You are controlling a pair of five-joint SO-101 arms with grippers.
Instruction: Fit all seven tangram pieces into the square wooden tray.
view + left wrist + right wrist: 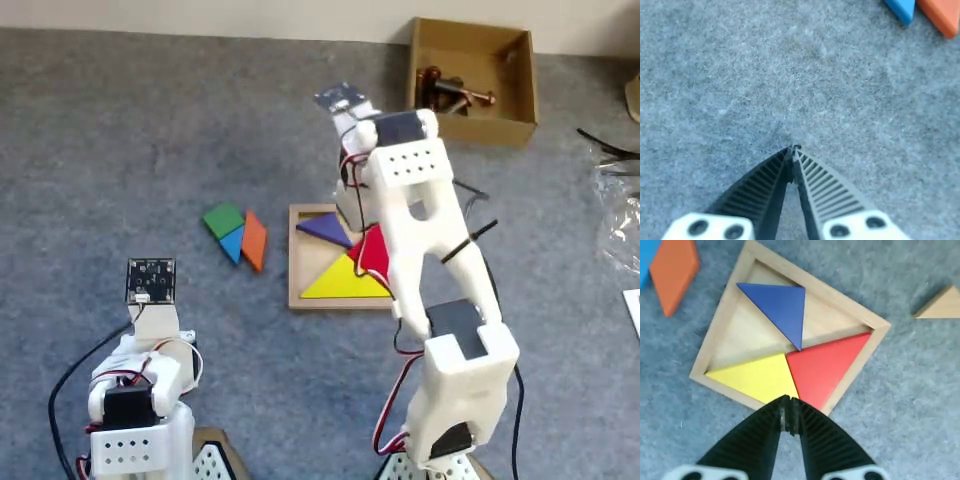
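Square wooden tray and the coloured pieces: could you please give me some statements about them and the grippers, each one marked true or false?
1. The square wooden tray holds a blue triangle, a yellow triangle and a red triangle. True.
2. The orange parallelogram lies inside the tray. False: it lies outside it, on the grey carpet.
3. The right gripper holds the green square piece. False: it is shut on nothing by the tray's edge, and the green square piece lies on the carpet.
4. The left gripper is shut over bare carpet. True.
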